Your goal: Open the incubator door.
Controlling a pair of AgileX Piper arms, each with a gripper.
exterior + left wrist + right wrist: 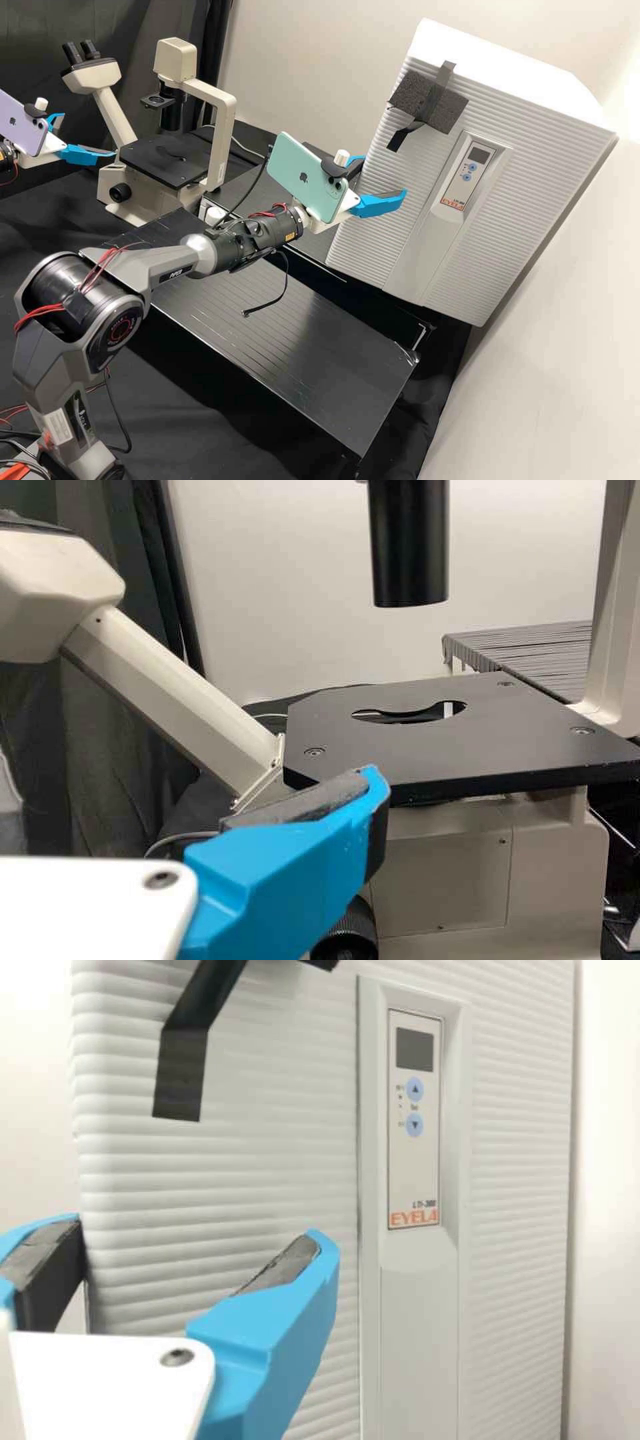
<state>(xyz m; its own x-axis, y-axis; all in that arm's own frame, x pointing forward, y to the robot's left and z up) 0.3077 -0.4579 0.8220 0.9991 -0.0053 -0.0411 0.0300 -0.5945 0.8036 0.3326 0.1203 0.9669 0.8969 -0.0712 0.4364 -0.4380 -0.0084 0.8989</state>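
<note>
The right gripper (pixel 385 177) is held with its fingers spread beside the incubator door (pixel 513 200), and nothing is seen clamped between them. In the right wrist view, one finger is seen past the side edge of the door and the other in front of the ribbed face; whether the edge is touched cannot be told.

The door is seen shut, with no gap along its edge. The task is therefore judged to be at its approach: a position near the edge has been reached, but the opening itself is not begun. The edge is still to be caught, the door drawn loose, and the swing carried wide enough for the inside to be reached.

Farther out on the door, a foam pad (pixel 453 115) is fixed by dark tape (pixel 401 135) near an upper corner, and a control panel (pixel 414 1120) is set into the face. Well apart, the left gripper (pixel 89 135) is held empty, fingers parted, by the microscope (pixel 167 160); no part in the opening seems required of it.
</note>
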